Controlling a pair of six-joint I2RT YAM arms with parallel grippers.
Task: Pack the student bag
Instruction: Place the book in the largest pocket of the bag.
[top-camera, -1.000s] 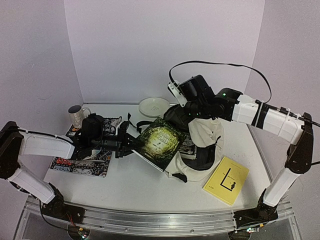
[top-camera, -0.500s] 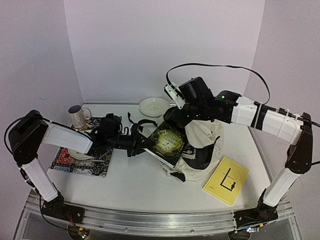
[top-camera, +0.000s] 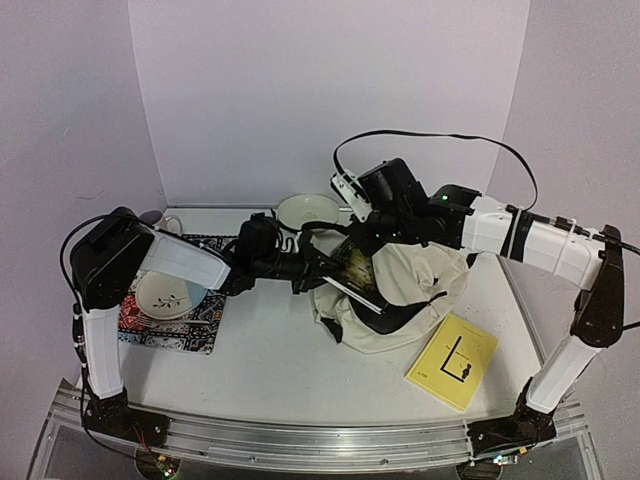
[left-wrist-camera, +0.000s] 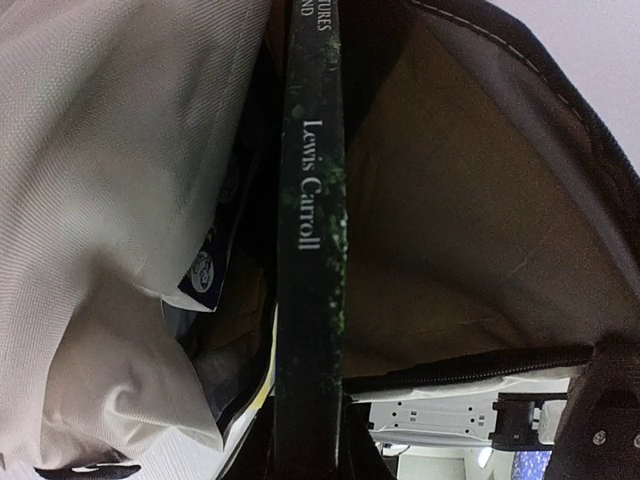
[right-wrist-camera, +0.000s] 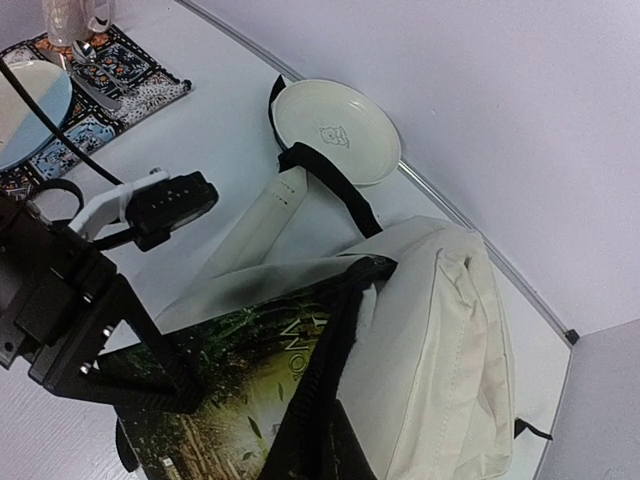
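**A:** There it goes! The green book (top-camera: 357, 272) was held tilted at the bag's mouth a second ago, and now it's on edge, half inside the student bag (top-camera: 415, 292).

**B:** Nearly packed, I'd say. The bag's slumped on the counter (top-camera: 270, 372) just behind the yellow book (top-camera: 452, 360).

**A:** Left end effector (top-camera: 308, 271) is clamped on the green book, arm stretched long and low.

**B:** Right end effector (top-camera: 352, 238) looks pinched on the bag's rim, elbow high, holding the mouth open.
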